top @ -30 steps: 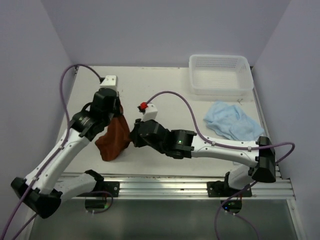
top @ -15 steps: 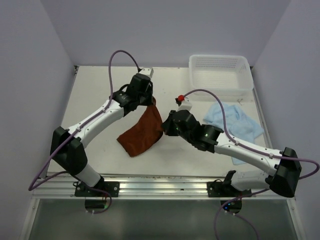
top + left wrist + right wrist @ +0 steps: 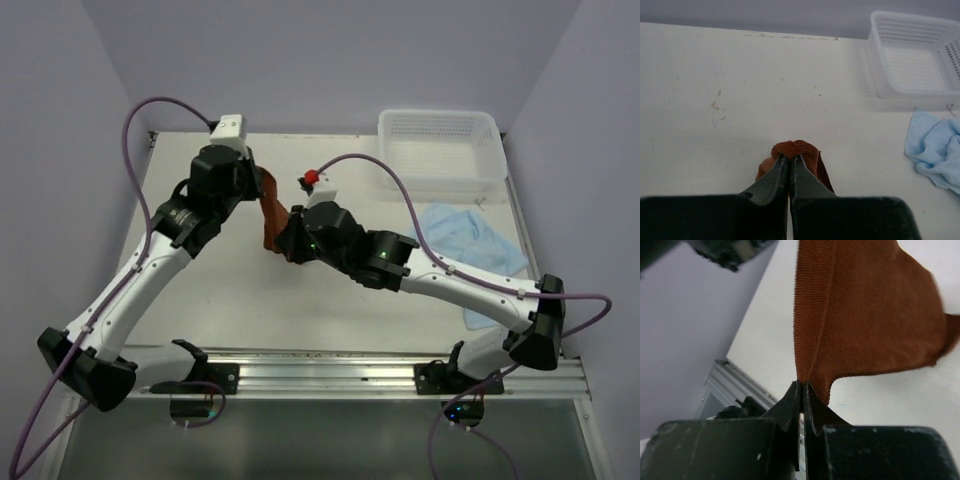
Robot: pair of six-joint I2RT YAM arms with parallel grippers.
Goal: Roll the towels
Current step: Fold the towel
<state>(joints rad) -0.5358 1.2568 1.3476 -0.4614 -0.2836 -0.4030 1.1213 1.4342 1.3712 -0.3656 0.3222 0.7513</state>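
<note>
Rust-brown cloth is stretching between the two arms above the middle of the counter (image 3: 220,290). The rust towel (image 3: 270,213) is hanging as a broad, open sheet, one end at the left pincer (image 3: 790,157) and the other at the right pincer (image 3: 801,386). Whether its lowest edge is brushing the counter I cannot tell.

In the left wrist view the left pincer's dark fingers are pressing together on a small bunched fold of the towel. That fold is puffing up just past the tips while the rest is dropping away underneath. In the right wrist view the right pincer is pinching an edge of the same towel between its closed fingers. The ribbed fabric is fanning out wide beyond them, with a hemmed edge curving off to the right.

From the top view the left arm is reaching in from the left and the right arm is stretching across from the right. The two wrists are sitting close to one another with the towel between them.

The light blue towel (image 3: 465,243) is lying crumpled on the counter to the right, partly under the right arm. It is lying just in front of the white mesh basket (image 3: 440,181), which is standing at the far right corner. A purple cable (image 3: 160,104) is looping over the left arm.
</note>
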